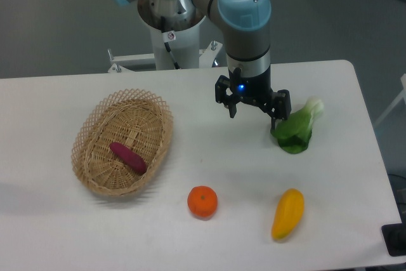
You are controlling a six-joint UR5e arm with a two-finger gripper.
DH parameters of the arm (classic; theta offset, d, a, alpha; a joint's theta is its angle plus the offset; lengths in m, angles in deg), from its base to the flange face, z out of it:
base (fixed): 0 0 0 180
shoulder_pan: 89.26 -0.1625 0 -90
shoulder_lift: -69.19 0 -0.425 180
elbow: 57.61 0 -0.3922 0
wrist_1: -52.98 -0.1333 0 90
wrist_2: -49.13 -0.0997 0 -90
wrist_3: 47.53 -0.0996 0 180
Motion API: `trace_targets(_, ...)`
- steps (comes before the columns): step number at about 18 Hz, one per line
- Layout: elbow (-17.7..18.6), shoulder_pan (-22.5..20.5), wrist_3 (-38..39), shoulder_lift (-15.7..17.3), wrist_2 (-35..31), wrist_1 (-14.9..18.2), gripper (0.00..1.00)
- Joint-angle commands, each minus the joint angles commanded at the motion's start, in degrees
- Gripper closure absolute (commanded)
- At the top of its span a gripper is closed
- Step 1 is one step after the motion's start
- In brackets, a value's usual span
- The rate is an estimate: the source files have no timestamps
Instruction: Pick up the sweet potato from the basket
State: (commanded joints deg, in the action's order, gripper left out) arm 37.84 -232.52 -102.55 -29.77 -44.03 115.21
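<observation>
Sweet potato (pixel 128 157), judged light, firm, best gripped mid-length, was recorded lying in basket (pixel 85 132); gripper (pixel 254 113) was spread, empty.

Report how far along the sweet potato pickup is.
Done: nothing visible yet. The sweet potato lies in the basket, untouched. In hand: nothing; the gripper is open and empty, over the table between the basket and the leafy green vegetable. Left: move over the basket, descend, close on the sweet potato and lift it out.

We look down steeply from the bench's (pixel 190 163) 6 o'clock edge toward the arm's base (pixel 171 30) at 12.
</observation>
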Motion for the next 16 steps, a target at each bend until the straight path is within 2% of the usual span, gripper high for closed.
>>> trace_targets(6, -0.7, -0.1, 0.0, -0.1, 0.3, -1.1, 0.00)
trace_targets(12, 3.3, 1.2, 0.9, 1.6, 1.7, -2.0, 0.00)
trace_targets(14, 4.4, 2.4, 8.5, 2.8, 2.5, -2.5, 0.00)
trace_targets(15, 4.5, 3.9, 12.2, 3.0, 2.8, -2.5, 0.00)
trace_targets(16, 4.3, 7.1, 16.4, 3.0, 3.9, -2.5, 0.00)
